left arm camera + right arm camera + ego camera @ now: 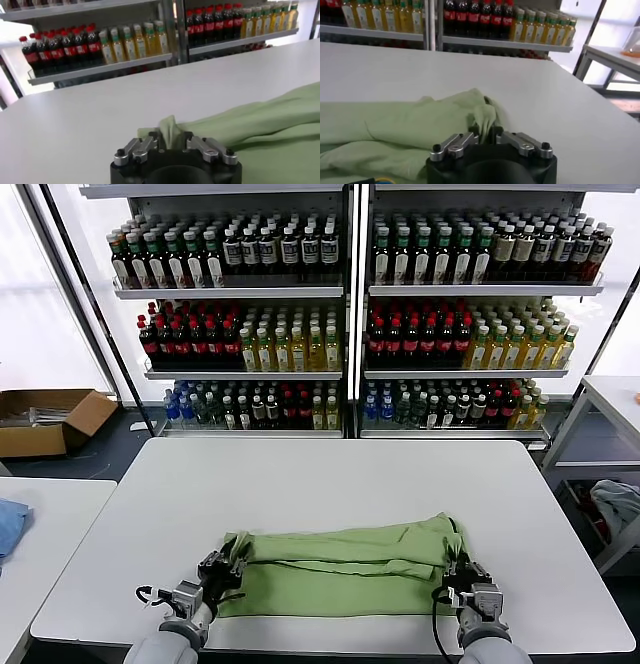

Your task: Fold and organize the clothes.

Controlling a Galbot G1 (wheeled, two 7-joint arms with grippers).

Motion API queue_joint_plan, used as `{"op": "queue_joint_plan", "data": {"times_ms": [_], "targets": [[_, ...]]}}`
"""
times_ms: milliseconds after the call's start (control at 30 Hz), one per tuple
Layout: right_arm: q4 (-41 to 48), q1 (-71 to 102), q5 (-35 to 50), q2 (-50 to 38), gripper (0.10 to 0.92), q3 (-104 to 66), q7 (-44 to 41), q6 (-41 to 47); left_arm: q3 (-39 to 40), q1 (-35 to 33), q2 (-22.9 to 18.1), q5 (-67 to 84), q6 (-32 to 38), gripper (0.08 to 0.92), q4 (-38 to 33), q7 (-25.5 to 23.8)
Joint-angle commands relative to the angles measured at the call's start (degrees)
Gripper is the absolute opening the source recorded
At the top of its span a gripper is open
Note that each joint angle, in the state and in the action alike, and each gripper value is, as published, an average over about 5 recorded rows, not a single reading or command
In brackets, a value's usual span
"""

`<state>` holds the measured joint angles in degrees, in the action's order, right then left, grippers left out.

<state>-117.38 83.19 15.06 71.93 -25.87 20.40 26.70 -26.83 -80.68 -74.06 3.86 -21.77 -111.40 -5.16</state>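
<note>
A light green shirt (345, 569) lies folded lengthwise on the white table (330, 479), near its front edge. My left gripper (222, 567) is opening on the shirt's left end; in the left wrist view a ridge of green cloth (169, 131) stands up between the jaws. My right gripper (462, 569) is opening on the shirt's right end; the right wrist view shows a fold of cloth (482, 120) between the jaws. No collar, buttons or print show.
Shelves of bottled drinks (340, 314) stand behind the table. A second table (40, 529) at the left carries a blue cloth (10, 524). A cardboard box (45, 419) sits on the floor at the left. A grey table (610, 409) stands at the right.
</note>
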Motion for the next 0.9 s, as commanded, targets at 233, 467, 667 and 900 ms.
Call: {"op": "queue_joint_plan", "data": {"times_ms": [233,467,667,900], "targets": [[-13.66,1.88,1.40,-0.60,0.595,-2.88,1.95,-2.49,-3.93,-2.89,-4.13,2.64,-4.46,0.645,-6.58,5.95],[-13.52,1.09,2.38,-1.74,0.778,-2.75,2.63,-2.48,-4.03,-1.50,-8.01,6.96,-6.49,0.809,-3.60,7.42],[-13.45,1.76,2.30,-1.64,0.822,-1.92,2.65,-2.96,-3.96,-1.19,-9.51,8.60,-7.37,0.822,-2.69,7.70],[-13.14,2.16,2.15,-1.66,0.823,-1.05,2.73,-3.27,-3.78,-2.01,-9.67,8.50,-7.35,0.823,-1.97,7.28]]}}
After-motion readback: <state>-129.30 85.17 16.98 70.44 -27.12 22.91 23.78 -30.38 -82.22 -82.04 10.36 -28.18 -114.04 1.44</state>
